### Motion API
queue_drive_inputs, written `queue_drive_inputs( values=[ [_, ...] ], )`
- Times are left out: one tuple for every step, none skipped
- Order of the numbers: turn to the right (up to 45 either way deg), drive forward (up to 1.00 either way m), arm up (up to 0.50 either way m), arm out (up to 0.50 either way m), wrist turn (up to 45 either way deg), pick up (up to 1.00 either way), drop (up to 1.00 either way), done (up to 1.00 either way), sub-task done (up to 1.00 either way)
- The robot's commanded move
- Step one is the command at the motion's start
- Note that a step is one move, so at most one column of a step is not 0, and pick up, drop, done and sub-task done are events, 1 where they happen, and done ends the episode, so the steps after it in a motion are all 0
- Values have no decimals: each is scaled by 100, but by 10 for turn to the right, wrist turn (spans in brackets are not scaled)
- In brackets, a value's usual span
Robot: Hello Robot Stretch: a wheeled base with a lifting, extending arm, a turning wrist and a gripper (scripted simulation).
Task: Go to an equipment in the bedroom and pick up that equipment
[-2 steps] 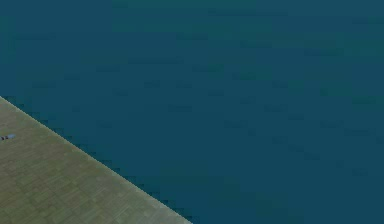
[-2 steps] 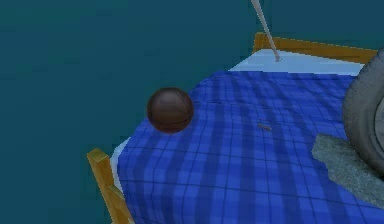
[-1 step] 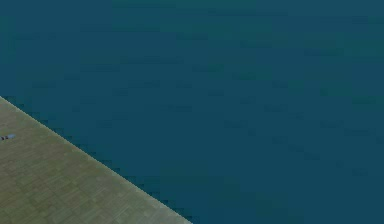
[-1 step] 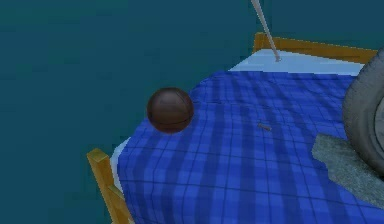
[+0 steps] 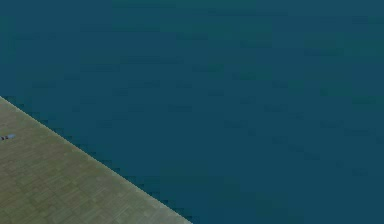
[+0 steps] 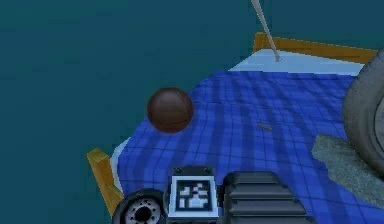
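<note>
One gripper shows near the brown ball; whether it holds anything cannot be told.

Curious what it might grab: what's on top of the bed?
A brown ball sits on the blue checked bed cover; a grey-green patch lies farther right. A grey tyre-like shape hides the cover's right edge.

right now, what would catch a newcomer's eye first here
A brown ball sits on the blue checked bed, left of the arm side view's middle. At that view's bottom edge stands a white square with black marks. The forward view's teal wall meets a wedge of floor at lower left.
</note>
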Motion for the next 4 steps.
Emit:
queue_drive_inputs(
  values=[
    [0, 0, 0, 48, 0, 0, 0, 0, 0],
    [0, 0, 0, 0, 450, 0, 0, 0, 0],
    [0, 0, 0, 0, 450, 0, 0, 0, 0],
    [0, 0, 0, 0, 450, 0, 0, 0, 0]
  ],
)
